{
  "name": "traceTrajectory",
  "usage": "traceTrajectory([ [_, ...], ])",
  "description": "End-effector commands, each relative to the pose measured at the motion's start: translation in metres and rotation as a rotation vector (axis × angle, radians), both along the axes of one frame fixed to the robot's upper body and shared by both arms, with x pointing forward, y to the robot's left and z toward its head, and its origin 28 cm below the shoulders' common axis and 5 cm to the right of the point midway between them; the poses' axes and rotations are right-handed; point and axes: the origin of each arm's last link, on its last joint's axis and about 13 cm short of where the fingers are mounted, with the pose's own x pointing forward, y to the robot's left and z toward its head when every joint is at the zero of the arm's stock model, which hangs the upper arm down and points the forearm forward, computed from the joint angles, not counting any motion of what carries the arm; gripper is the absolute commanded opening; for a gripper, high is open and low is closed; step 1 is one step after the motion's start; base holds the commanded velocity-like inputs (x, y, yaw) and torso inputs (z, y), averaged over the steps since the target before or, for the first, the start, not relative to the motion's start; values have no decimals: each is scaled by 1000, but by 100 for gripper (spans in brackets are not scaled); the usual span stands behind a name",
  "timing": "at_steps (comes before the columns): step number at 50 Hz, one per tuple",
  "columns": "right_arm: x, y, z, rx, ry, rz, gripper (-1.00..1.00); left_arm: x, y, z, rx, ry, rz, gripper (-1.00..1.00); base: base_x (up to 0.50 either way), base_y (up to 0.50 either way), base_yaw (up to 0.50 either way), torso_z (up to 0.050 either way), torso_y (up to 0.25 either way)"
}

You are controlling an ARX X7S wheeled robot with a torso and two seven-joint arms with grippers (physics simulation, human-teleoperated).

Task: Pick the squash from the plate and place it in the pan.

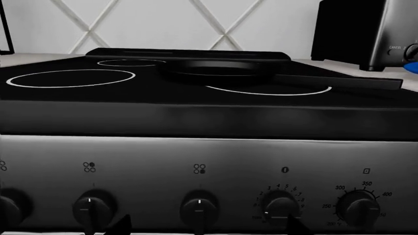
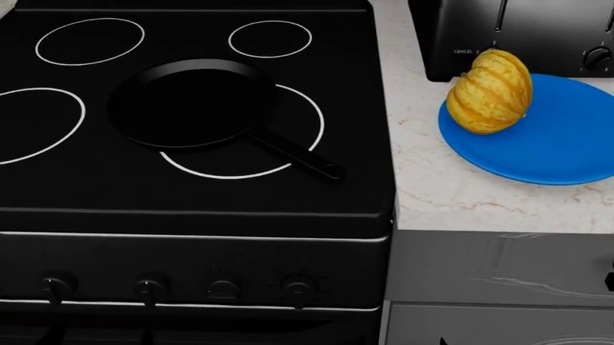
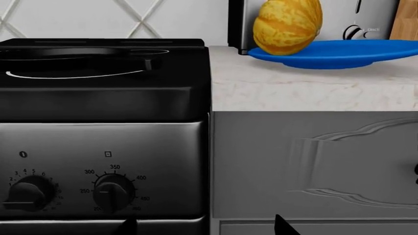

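One squash (image 2: 490, 92) sits on the left part of the blue plate (image 2: 566, 147), which lies on the bench (image 2: 432, 187) right of the stove; the black pan (image 2: 192, 102) waits empty on the stove top (image 2: 192, 187). Judging by this, the reach has not begun. Next the right arm must rise toward the squash. Both wrist cameras sit low, facing the stove knobs (image 3: 112, 192); only dark fingertips (image 3: 282, 226) show, so neither end effector's spread can be told.
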Motion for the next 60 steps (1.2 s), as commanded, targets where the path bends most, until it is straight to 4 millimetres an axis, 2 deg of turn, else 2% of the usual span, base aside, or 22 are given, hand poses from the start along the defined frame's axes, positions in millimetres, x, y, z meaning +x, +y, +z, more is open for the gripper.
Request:
traceTrajectory([
  [1,-2,0,-1,-7,4,0,100,0,0,2,1,-6,-8,100,0,0,0,50,0],
  [34,-1,0,1,5,18,3,100,0,0,4,2,12,-23,100,0,0,0,50,0],
  [36,1,-1,3,-22,18,-16,100,1,3,7,-8,3,-21,100,0,0,0,0,0],
  [40,7,-9,24,-37,33,-13,100,10,19,15,-8,93,17,100,0,0,0,0,0],
  [42,9,-14,36,-35,51,-11,100,13,26,28,-12,86,28,100,0,0,0,0,0],
  [45,8,-22,63,-20,9,26,100,14,34,58,-69,90,7,100,0,0,0,0,0],
  [48,4,-29,88,7,-37,45,100,11,37,89,-46,46,-31,100,0,0,0,0,0],
  [51,2,-33,105,-19,-67,75,100,9,39,110,-16,15,-40,100,0,0,0,0,0],
  [53,1,-32,112,-32,-85,89,100,9,40,121,-9,-5,-36,100,0,0,0,0,0],
  [60,2,-33,118,-39,-89,93,100,7,42,131,23,-20,-23,100,0,0,0,0,0],
])
